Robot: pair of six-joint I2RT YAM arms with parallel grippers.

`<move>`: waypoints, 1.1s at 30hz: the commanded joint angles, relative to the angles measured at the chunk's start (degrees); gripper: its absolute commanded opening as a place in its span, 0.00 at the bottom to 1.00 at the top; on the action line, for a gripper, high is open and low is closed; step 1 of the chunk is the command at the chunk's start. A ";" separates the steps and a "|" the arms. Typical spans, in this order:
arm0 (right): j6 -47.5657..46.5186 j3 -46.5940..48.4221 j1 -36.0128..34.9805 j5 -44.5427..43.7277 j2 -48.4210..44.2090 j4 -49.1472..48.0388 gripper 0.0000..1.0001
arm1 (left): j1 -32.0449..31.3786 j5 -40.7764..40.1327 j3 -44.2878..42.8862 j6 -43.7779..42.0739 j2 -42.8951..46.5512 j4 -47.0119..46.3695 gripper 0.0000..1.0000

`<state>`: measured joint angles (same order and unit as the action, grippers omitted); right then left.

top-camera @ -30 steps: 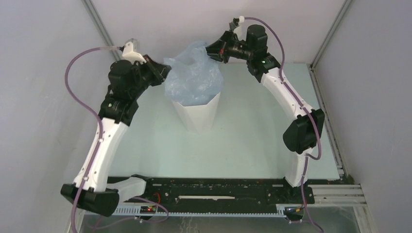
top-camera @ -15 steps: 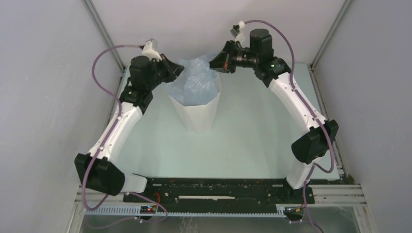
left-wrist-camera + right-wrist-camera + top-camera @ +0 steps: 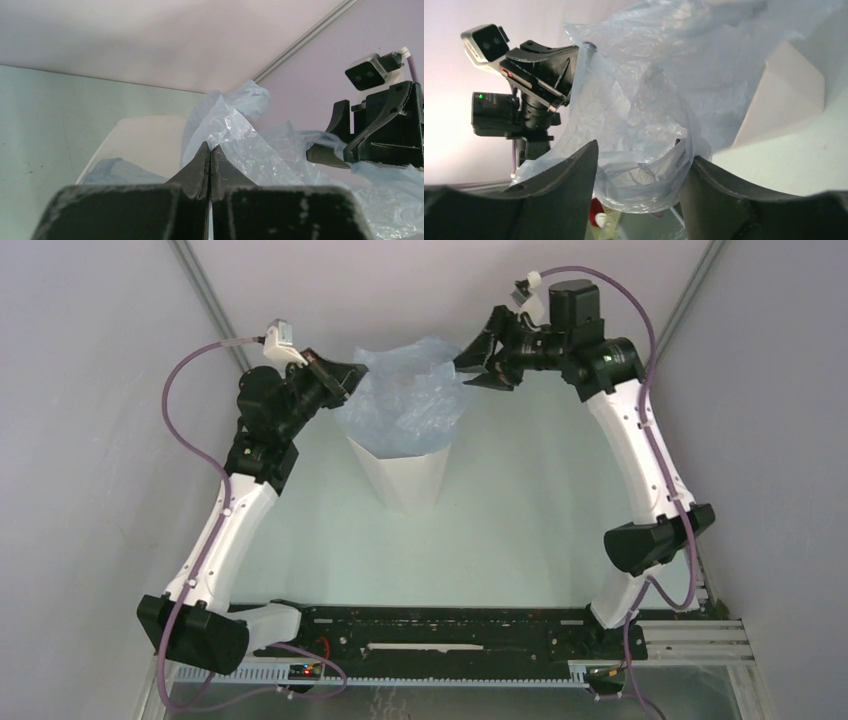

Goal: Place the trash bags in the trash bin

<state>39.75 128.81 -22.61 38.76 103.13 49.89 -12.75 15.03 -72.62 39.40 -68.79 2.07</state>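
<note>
Billowing over the bin [image 3: 405, 478], the bag [image 3: 405, 400], likely light and limp, is pinched at its rim by the left gripper [image 3: 345, 375]; the right gripper [image 3: 480, 360], upper right, is spread wide

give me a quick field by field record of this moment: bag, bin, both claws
trash bag: lower part in the bin's mouth, most of it billowing above the rim
trash bin: upright on the table
left claw: shut, pinching the bag's left edge
right claw: open, bag film between its fingers, not gripped
task status: bag not yet fully in
</note>
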 commanded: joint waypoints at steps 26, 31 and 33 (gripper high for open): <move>4.14 -34.94 6.54 -2.60 -36.74 -31.70 1.00 | 0.71 -0.25 2.58 4.78 2.80 -3.28 0.00; 3.13 -39.05 6.34 -0.55 -39.62 -34.11 0.99 | 0.80 -0.35 2.32 5.36 2.41 -2.93 0.00; -2.12 -43.51 2.52 -4.11 -41.00 -33.81 0.94 | 0.80 -0.41 2.15 6.36 2.04 -2.95 0.00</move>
<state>43.86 90.50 -15.35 36.05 65.76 18.37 -12.43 15.20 -69.47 43.77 -66.32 -0.36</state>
